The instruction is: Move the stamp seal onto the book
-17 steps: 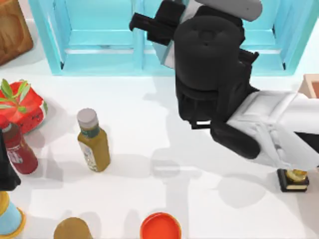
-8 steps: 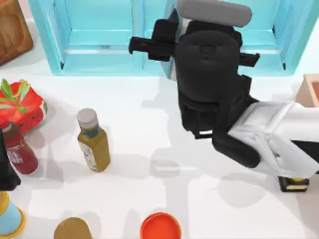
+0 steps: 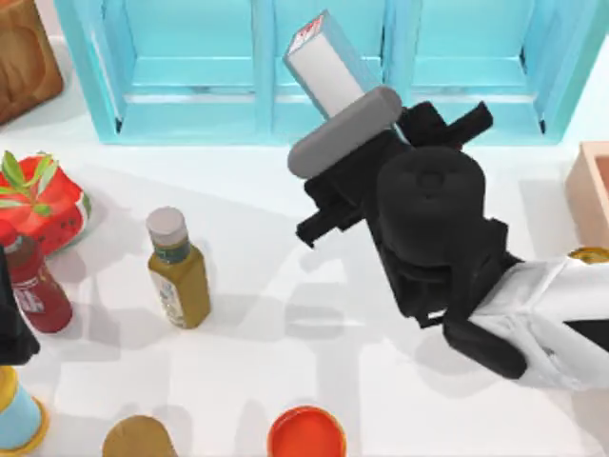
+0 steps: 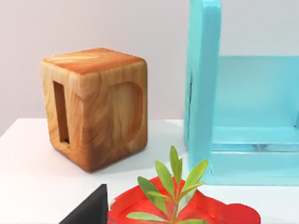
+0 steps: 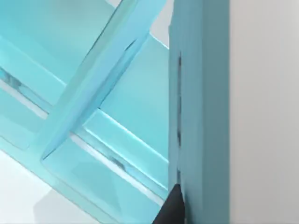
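A white table (image 3: 285, 314) with a light blue shelf unit (image 3: 190, 95) behind it. At the left edge the left gripper (image 4: 88, 211) is parked beside the dark red sauce bottle (image 3: 36, 290), and the olive-yellow bottle (image 3: 178, 276) stands near. The right gripper (image 5: 174, 206) hangs close before the shelf, taking the book out. For the left gripper I cannot tell if it grips something; the right one holds the book, and the stamp seal is at the right edge.

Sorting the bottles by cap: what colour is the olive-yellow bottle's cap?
Grey cap, clearest in the top view.

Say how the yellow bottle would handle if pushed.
The yellow bottle stands upright, tall and narrow, so a push near its grey cap would probably tip it. Its glossy sides could slip in a grip.
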Robot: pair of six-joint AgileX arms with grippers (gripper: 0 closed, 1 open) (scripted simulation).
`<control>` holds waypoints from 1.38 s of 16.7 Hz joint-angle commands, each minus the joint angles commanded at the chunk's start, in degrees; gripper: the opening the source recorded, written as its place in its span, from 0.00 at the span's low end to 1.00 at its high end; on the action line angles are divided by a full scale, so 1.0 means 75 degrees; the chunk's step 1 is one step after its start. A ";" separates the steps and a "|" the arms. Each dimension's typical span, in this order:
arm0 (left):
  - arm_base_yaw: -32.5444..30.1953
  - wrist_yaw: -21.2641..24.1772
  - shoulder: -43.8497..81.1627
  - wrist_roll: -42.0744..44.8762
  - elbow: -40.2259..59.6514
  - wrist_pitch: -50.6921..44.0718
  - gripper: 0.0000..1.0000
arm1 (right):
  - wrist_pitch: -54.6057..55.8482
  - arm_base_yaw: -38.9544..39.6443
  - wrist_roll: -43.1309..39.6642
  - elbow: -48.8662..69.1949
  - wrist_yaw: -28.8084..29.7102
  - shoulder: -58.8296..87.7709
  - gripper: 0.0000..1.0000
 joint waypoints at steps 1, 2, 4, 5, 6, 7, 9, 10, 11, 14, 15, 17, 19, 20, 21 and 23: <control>0.0000 0.0000 0.0000 0.0000 0.0000 0.0000 1.00 | 0.0157 -0.0070 -0.0922 -0.0282 -0.0233 -0.0034 0.00; 0.0000 0.0000 0.0000 0.0000 0.0000 0.0000 1.00 | 0.0308 -0.0144 -0.1815 -0.0566 -0.0471 -0.0082 0.00; 0.0000 0.0000 0.0000 0.0000 0.0000 0.0000 1.00 | 0.0588 -0.0304 -0.3427 -0.1133 -0.0946 -0.0208 0.00; 0.0000 0.0000 0.0000 0.0000 0.0000 0.0000 1.00 | 0.0713 -0.0386 -0.4121 -0.1408 -0.1176 -0.0280 0.00; 0.0000 0.0000 0.0000 0.0000 0.0000 0.0000 1.00 | 0.0828 -0.0466 -0.4737 -0.1670 -0.1393 -0.0352 0.00; 0.0000 0.0000 0.0000 0.0000 0.0000 0.0000 1.00 | 0.0932 -0.0542 -0.5274 -0.1912 -0.1595 -0.0422 0.00; 0.0000 0.0000 0.0000 0.0000 0.0000 0.0000 1.00 | 0.1105 -0.0669 -0.6110 -0.2317 -0.1935 -0.0545 0.00; 0.0000 0.0000 0.0000 0.0000 0.0000 0.0000 1.00 | 0.1171 -0.0717 -0.6402 -0.2467 -0.2064 -0.0593 0.00; 0.0000 0.0000 0.0000 0.0000 0.0000 0.0000 1.00 | 0.1221 -0.0752 -0.6612 -0.2578 -0.2159 -0.0629 0.00; 0.0000 0.0000 0.0000 0.0000 0.0000 0.0000 1.00 | 0.1263 -0.0782 -0.6790 -0.2672 -0.2240 -0.0660 0.00; 0.0000 0.0000 0.0000 0.0000 0.0000 0.0000 1.00 | 0.1263 -0.0782 -0.6790 -0.2672 -0.2240 -0.0660 0.00; 0.0000 0.0000 0.0000 0.0000 0.0000 0.0000 1.00 | 0.1233 -0.0745 -0.6742 -0.2686 -0.2232 -0.0587 0.00; 0.0000 0.0000 0.0000 0.0000 0.0000 0.0000 1.00 | 0.1233 -0.0735 -0.6751 -0.2722 -0.2214 -0.0660 0.00; 0.0000 0.0000 0.0000 0.0000 0.0000 0.0000 1.00 | 0.1233 -0.0725 -0.6760 -0.2756 -0.2196 -0.0727 0.00; 0.0000 0.0000 0.0000 0.0000 0.0000 0.0000 1.00 | 0.1234 -0.0716 -0.6768 -0.2784 -0.2181 -0.0784 0.00; 0.0000 0.0000 0.0000 0.0000 0.0000 0.0000 1.00 | 0.1234 -0.0713 -0.6771 -0.2794 -0.2176 -0.0804 0.00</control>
